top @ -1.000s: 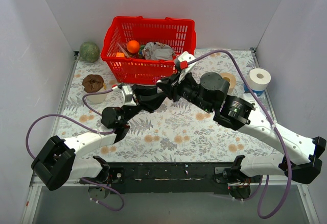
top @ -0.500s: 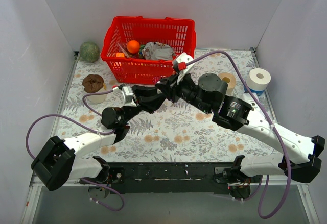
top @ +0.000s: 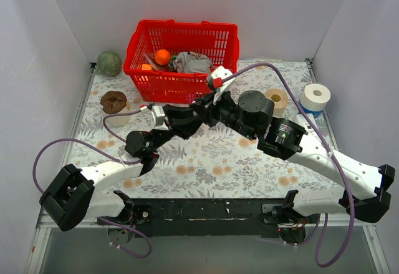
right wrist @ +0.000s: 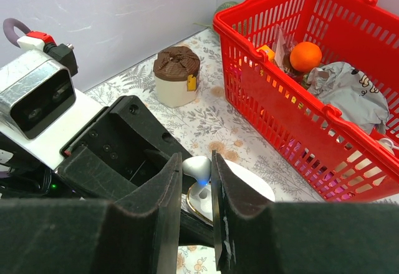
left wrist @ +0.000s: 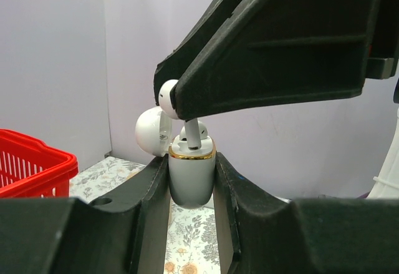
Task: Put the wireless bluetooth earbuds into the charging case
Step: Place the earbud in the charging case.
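In front of the red basket (top: 174, 85), we see the left gripper (left wrist: 192, 161) clamped on the upright charging case (left wrist: 192, 183), with its lid (left wrist: 151, 133) swung open. The right gripper (right wrist: 196, 168) pinches one earbud (left wrist: 192, 132) by its head, the stem reaching down into the case's open top.

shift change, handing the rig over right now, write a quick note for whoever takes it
Grippers: the left gripper is shut on the charging case and holds it upright above the table, with the lid flipped open. The right gripper is shut on an earbud, stem down.
Done: the case is open and the stem tip is at the case mouth.
Left: the earbud head sits well above the rim, so lower it until seated, then release. I cannot tell whether a second earbud is already inside.
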Robot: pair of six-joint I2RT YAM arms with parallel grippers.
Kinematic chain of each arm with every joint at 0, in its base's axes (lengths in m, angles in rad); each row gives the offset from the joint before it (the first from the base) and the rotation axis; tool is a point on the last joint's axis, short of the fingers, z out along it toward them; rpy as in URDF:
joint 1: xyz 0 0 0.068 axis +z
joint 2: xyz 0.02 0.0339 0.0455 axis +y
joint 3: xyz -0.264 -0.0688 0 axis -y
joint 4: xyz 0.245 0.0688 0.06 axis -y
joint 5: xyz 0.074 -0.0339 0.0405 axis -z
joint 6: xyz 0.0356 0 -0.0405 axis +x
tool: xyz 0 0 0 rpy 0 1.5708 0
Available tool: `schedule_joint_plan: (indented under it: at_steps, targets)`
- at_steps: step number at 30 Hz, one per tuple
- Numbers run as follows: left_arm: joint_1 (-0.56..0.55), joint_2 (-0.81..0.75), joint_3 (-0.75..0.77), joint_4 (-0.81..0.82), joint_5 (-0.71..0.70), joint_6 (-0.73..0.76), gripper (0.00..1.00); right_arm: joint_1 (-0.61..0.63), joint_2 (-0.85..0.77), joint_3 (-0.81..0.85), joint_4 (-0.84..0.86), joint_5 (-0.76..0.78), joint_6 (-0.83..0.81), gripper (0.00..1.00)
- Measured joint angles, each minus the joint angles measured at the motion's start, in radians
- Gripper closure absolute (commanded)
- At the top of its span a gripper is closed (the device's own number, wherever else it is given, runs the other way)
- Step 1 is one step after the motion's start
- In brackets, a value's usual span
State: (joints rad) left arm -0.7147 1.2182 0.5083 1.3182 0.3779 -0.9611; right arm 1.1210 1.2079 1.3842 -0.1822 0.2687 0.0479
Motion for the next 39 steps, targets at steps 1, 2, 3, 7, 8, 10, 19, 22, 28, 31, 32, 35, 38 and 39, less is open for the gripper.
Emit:
schedule_joint_plan:
  at_steps: [1, 2, 3, 7, 8, 10, 19, 22, 28, 31, 32, 35, 38, 39]
  targets:
    - [0.0, 0.004, 0.001, 0.0, 0.0, -0.001, 1.0, 0.001, 0.002, 0.002, -0.001, 0.002, -0.001, 0.99]
    - [0.0, 0.007, 0.002, -0.001, 0.0, -0.002, 1.0, 0.002, 0.003, 0.002, -0.002, 0.002, -0.002, 0.99]
    - [0.0, 0.009, 0.003, 0.0, 0.0, -0.004, 1.0, 0.003, 0.004, 0.003, -0.002, 0.003, -0.003, 0.99]
    - [0.0, 0.016, 0.013, 0.0, 0.0, -0.008, 1.0, 0.003, 0.007, 0.012, -0.006, 0.013, -0.009, 0.99]
    - [0.0, 0.016, 0.016, 0.0, 0.0, -0.009, 1.0, 0.003, 0.008, 0.015, -0.006, 0.015, -0.011, 0.99]
    - [0.0, 0.016, 0.019, 0.0, 0.0, -0.01, 1.0, 0.005, 0.008, 0.016, -0.007, 0.019, -0.014, 0.99]
    - [0.0, 0.016, 0.024, 0.0, -0.005, -0.017, 1.0, 0.01, 0.004, 0.008, 0.006, 0.071, -0.027, 0.99]
    - [0.0, 0.016, 0.031, 0.0, -0.015, -0.02, 1.0, 0.021, -0.006, -0.01, 0.033, 0.105, -0.033, 0.99]
    - [0.0, 0.016, 0.049, 0.0, -0.044, -0.026, 1.0, 0.063, -0.031, -0.06, 0.129, 0.185, -0.097, 0.99]
    - [0.0, 0.019, 0.071, 0.0, -0.049, -0.031, 1.0, 0.078, -0.03, -0.055, 0.171, 0.213, -0.14, 0.99]
    - [0.0, 0.022, 0.081, 0.0, -0.049, -0.031, 1.0, 0.08, -0.028, -0.05, 0.176, 0.219, -0.153, 0.99]
    - [0.0, 0.034, 0.109, 0.002, -0.05, -0.034, 1.0, 0.085, -0.018, -0.021, 0.197, 0.23, -0.188, 0.99]
    - [0.0, 0.046, 0.127, 0.003, -0.049, -0.035, 1.0, 0.085, -0.012, -0.002, 0.214, 0.236, -0.212, 0.99]
    - [0.0, 0.05, 0.132, 0.002, -0.049, -0.035, 1.0, 0.085, -0.011, 0.002, 0.218, 0.238, -0.216, 0.99]
